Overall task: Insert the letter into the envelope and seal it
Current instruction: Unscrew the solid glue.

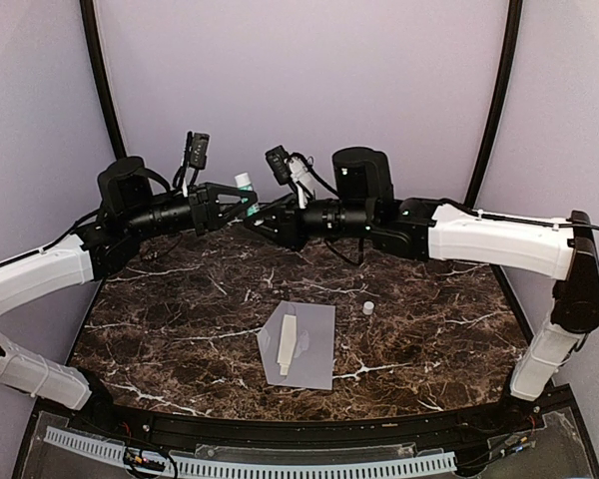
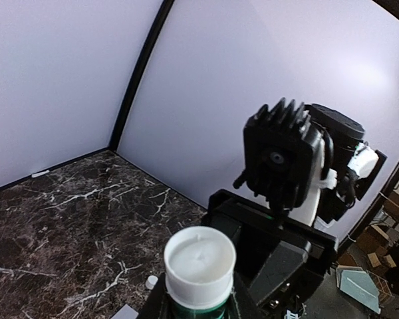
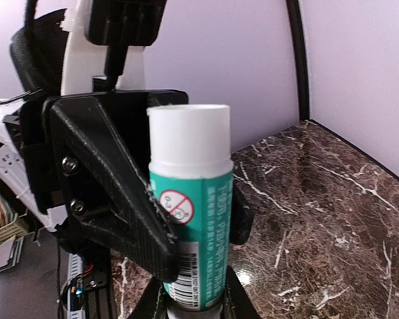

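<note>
Over the dark marble-patterned desk point(image 1: 180, 299), the left arm point(image 1: 40, 274) and right arm point(image 1: 489, 239) meet at the back with both sets of jaws on one glue stick point(image 3: 189, 226). The risk lies in this shared hold. If either side pulls or twists while the other is clamped, the stick could skew, slip free and drop onto the desk, or smear adhesive where none is wanted. The left gripper point(image 3: 186, 229) pinches the green barrel from the side at mid-height, and the right gripper point(image 3: 193, 302) appears pressed onto its lower end. The envelope point(image 1: 314, 354) lies flat near the front centre of the desk, well apart from both sets of jaws and below them, untouched, its flap point(image 1: 267, 339) spread to the left. A narrow pale folded strip point(image 1: 288, 346), likely the letter, rests on the envelope; whether it is tucked inside cannot be told. In the top view the stick stands roughly upright, white end up. A small white cap point(image 1: 367, 308) sits alone just beyond the envelope's right corner.
</note>
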`<state>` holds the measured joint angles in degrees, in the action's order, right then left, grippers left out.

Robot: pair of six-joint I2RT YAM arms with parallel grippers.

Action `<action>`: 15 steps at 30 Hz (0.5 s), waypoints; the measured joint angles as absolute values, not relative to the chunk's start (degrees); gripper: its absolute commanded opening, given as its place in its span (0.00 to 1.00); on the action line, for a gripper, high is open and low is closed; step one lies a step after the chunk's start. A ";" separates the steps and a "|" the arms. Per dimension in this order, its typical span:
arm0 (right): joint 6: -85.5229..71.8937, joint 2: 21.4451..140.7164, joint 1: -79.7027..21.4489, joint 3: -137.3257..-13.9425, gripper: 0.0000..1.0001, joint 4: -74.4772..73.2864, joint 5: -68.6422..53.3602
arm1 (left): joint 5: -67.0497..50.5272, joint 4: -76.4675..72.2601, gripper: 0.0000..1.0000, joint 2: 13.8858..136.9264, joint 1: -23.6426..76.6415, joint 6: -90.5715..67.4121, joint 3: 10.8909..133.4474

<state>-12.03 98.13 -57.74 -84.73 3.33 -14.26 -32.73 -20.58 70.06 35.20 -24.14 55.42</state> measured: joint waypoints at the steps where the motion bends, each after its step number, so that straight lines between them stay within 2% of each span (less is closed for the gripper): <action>1: -12.78 97.21 -57.06 -83.53 0.08 4.38 -17.39 | -34.98 -21.28 0.00 70.24 35.20 -24.03 55.59; 7: -18.17 93.32 -54.04 -78.26 0.08 13.58 -36.03 | -47.99 -28.67 0.00 71.57 35.40 -25.23 57.08; 11: -21.23 93.27 -53.47 -78.13 0.08 16.73 -43.57 | -54.00 -31.75 0.00 71.92 35.53 -26.02 57.78; 14: -22.68 93.27 -53.23 -78.13 0.13 17.63 -46.65 | -56.14 -32.77 0.00 72.27 35.55 -26.20 58.11; 15: -23.07 93.27 -53.17 -78.11 0.22 17.72 -47.29 | -56.62 -32.99 0.00 72.38 35.55 -26.22 58.13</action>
